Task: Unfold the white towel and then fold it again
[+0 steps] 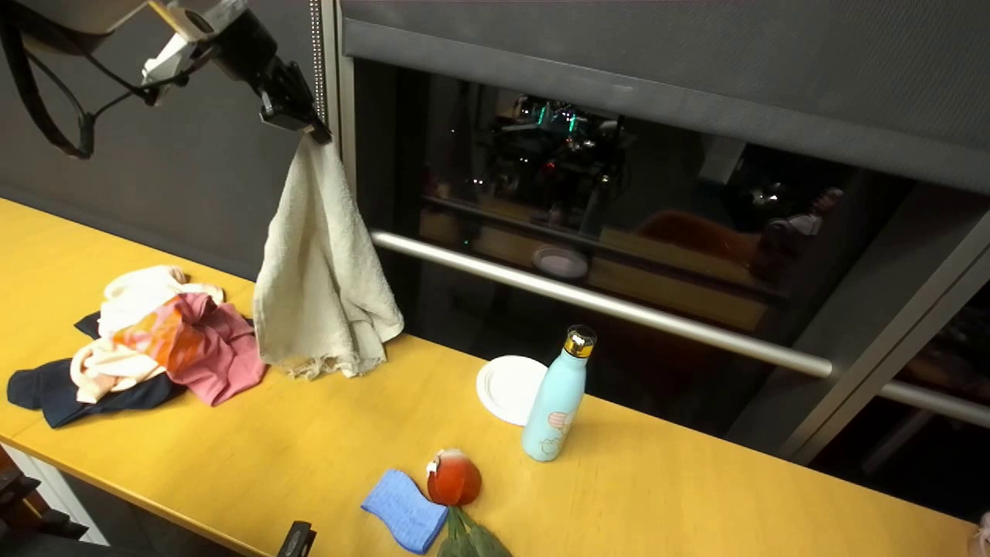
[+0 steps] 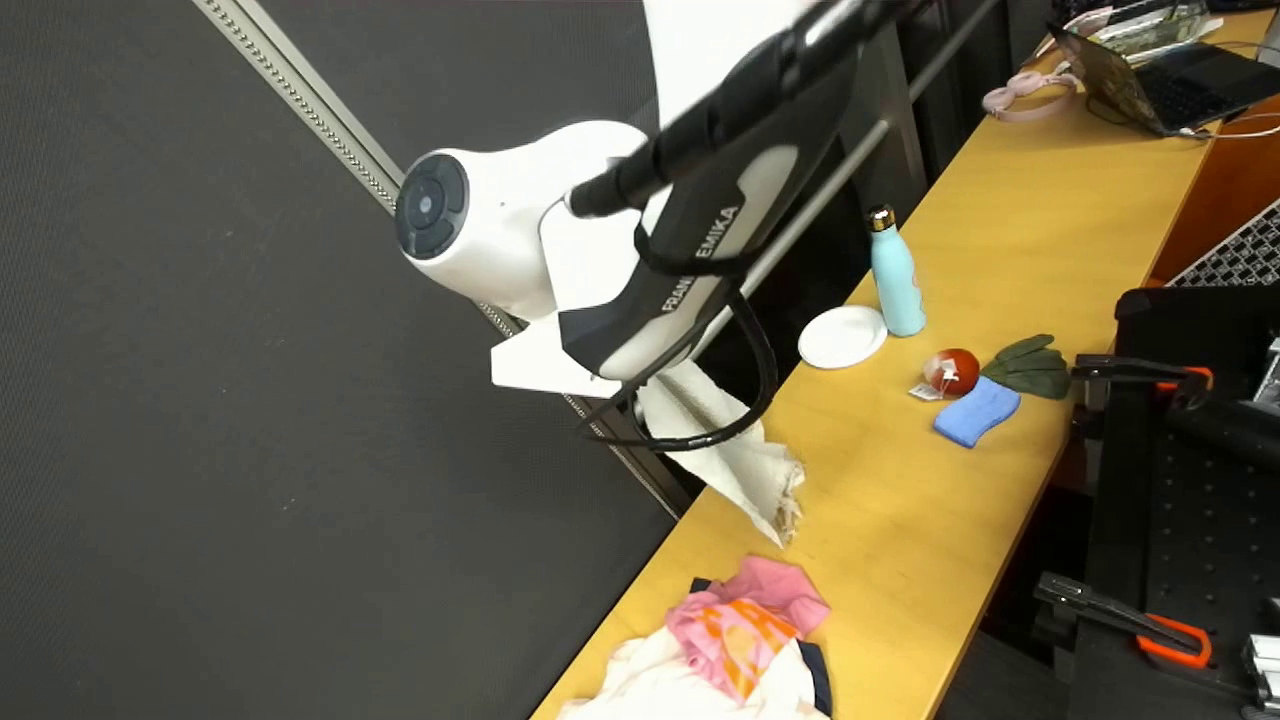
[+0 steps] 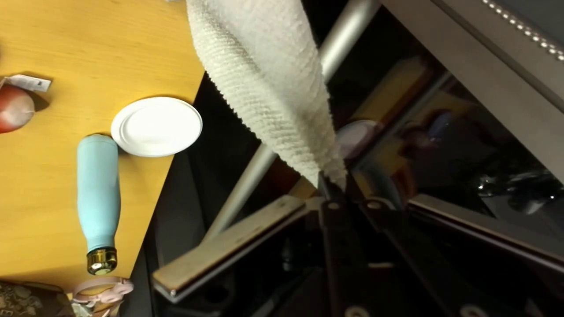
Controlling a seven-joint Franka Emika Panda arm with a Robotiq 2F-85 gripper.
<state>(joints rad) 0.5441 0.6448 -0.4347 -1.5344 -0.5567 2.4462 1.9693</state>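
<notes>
1. The white towel is held aloft well apart from the light blue bottle, to the bottle's left in both exterior views.
2. The jaws are clenched on the towel's gathered top; in the wrist view, the cloth is seen pinched between the 2 tips.
3. From that grip the towel is draped downward in long folds, its frayed hem lowermost; whether the desk is touched by the hem cannot be told.
4. In an exterior view, the towel's gripped end is hidden behind the arm, while the bottle is shown whole.
5. The bottle itself is stood upright on the desk, with a white plate set just beside its base.
6. Near the bottle, a tagged red round thing, a small blue cloth and a dark green thing are grouped close together.
7. A heap of clothes, in pink, orange, cream and dark blue, is piled farther from the bottle than the towel.
8. Beyond the bottle, on the side away from the towel, pink headphones and a laptop are placed on the desk.
</notes>
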